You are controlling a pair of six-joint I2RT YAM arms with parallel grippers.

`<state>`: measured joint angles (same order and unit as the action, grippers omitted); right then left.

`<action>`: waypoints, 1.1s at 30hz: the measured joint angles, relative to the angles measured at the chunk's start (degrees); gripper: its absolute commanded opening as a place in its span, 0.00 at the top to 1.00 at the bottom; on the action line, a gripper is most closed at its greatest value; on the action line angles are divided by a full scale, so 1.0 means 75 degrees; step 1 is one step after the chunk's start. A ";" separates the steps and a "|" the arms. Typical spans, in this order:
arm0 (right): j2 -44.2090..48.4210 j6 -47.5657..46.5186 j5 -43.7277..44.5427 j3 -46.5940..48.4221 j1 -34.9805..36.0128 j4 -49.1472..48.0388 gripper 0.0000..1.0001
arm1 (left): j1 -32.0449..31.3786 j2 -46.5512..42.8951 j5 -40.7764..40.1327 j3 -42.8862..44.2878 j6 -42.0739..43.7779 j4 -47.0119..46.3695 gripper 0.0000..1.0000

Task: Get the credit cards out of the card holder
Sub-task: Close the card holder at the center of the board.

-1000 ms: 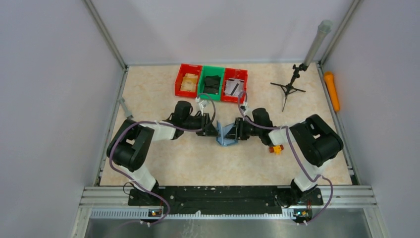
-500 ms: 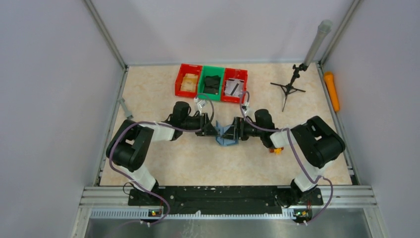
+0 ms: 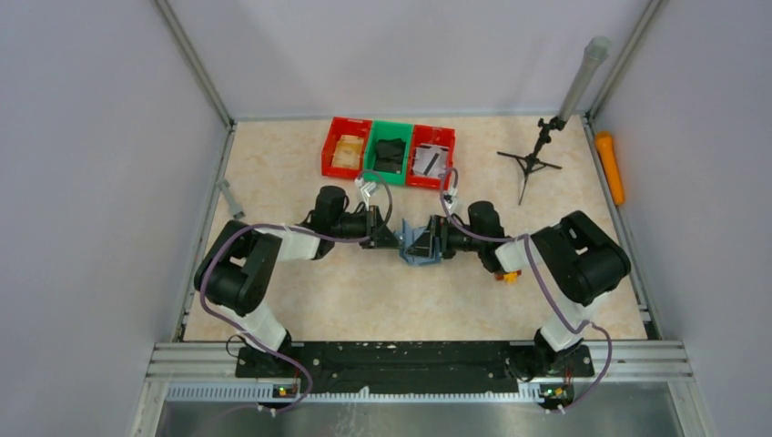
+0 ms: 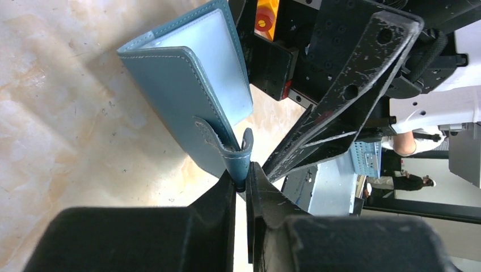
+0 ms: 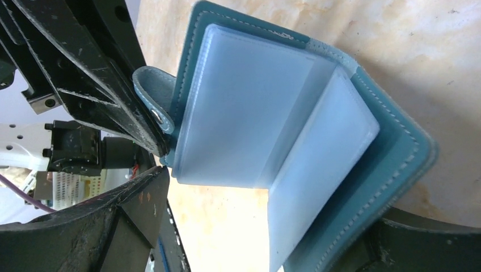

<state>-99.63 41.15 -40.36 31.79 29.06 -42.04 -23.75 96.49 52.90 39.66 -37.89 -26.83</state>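
Left wrist view: left pincer point(image 4: 245, 182) is clamped on the card holder point(image 4: 181, 90) by its snap tab point(image 4: 227, 146), propping it open mid-table point(image 3: 364, 291). Right pincer point(image 5: 272, 209) gapes wide around the pale sleeves point(image 5: 244, 113). No cards visible; right probably needs to fish inside a sleeve next.

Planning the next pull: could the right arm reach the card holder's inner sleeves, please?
Probably yes: the card holder opens toward the open right fingers; the left fingers pinch only its strap.
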 measured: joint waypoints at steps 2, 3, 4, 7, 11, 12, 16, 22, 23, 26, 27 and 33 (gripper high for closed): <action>-0.0038 0.0003 -0.0006 0.0003 0.0000 0.0000 0.17 | 0.0003 0.0000 0.0029 0.0000 -0.0035 -0.0047 0.90; -0.0050 0.0009 -0.0009 0.0003 0.0000 0.0006 0.20 | 0.0006 0.0003 0.0032 -0.0003 -0.0058 -0.0079 0.91; -0.0055 0.0009 -0.0009 0.0003 0.0000 0.0009 0.23 | 0.0003 0.0003 0.0032 -0.0003 -0.0087 -0.0102 0.91; -0.0108 0.0012 -0.0029 0.0026 0.0000 0.0006 0.27 | 0.0003 0.0023 0.0038 -0.0003 -0.0140 -0.0169 0.92; -0.0201 0.0015 -0.0032 0.0032 0.0000 0.0029 0.32 | 0.0006 0.0076 0.0061 -0.0003 -0.0166 -0.0204 0.92; -0.0210 0.0015 -0.0029 0.0032 0.0000 0.0038 0.34 | 0.0006 0.0085 0.0067 -0.0003 -0.0172 -0.0207 0.92; -0.0236 0.0012 -0.0020 0.0035 0.0000 0.0070 0.47 | 0.0006 0.0093 0.0146 -0.0003 -0.0224 -0.0256 0.92; -0.0338 0.0003 0.0017 0.0119 0.0000 0.0224 0.63 | 0.0006 0.0157 0.0233 -0.0003 -0.0309 -0.0321 0.92; -0.0356 0.0006 0.0026 0.0131 0.0000 0.0233 0.62 | 0.0006 0.0172 0.0233 -0.0003 -0.0312 -0.0321 0.92; -0.0391 0.0003 0.0020 0.0131 0.0000 0.0271 0.37 | 0.0006 0.0172 0.0224 -0.0003 -0.0297 -0.0268 0.91; -0.0391 0.0015 0.0015 0.0131 0.0000 0.0280 0.31 | 0.0006 0.0172 0.0207 -0.0003 -0.0268 -0.0224 0.90; -0.0239 0.0061 0.0026 0.0105 -0.0119 0.0137 0.25 | 0.0006 0.0163 -0.0181 0.0032 0.0140 0.0431 0.87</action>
<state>-101.43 41.60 -40.16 32.58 28.16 -41.01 -23.70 97.71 51.55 39.90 -36.84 -23.59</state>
